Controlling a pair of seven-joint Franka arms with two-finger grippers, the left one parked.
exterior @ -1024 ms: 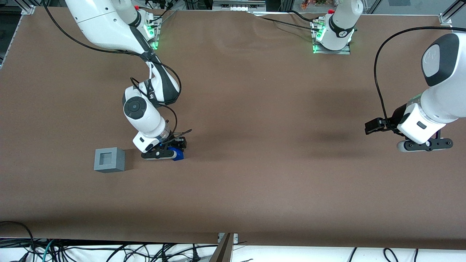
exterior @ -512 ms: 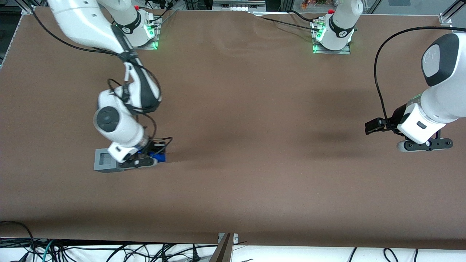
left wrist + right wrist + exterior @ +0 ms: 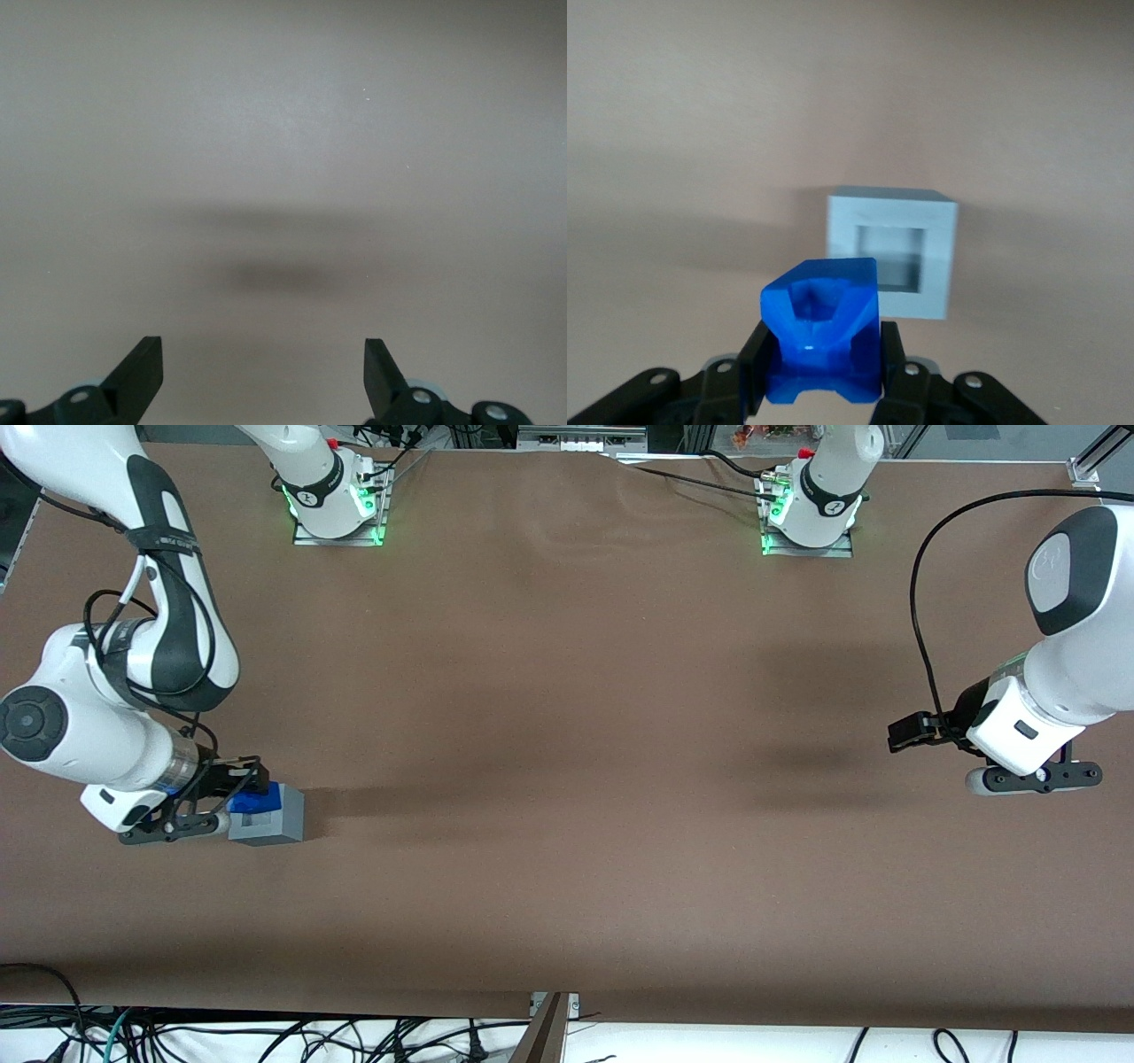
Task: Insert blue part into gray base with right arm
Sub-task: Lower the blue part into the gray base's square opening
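Blue part (image 3: 822, 332) is clamped between the gripper (image 3: 232, 812) jaws above the table, w/ gray base (image 3: 892, 251) at approx 1 o'clock of it in wrist view, recess facing up, prob. lining up for insertion.

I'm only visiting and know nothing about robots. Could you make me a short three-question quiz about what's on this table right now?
1. True or false: the blue part already sits inside the recess of the gray base.
2. What is the gripper doing? A) shut on the blue part B) open above bare table C) shut on the gray base
3. Fill in: the square recess on top of the gray base is ___ (filled or empty).

Key
1. False. The gripper holds the blue part clear of the base's recess.
2. A. A finger presses on each side of the block.
3. Empty.
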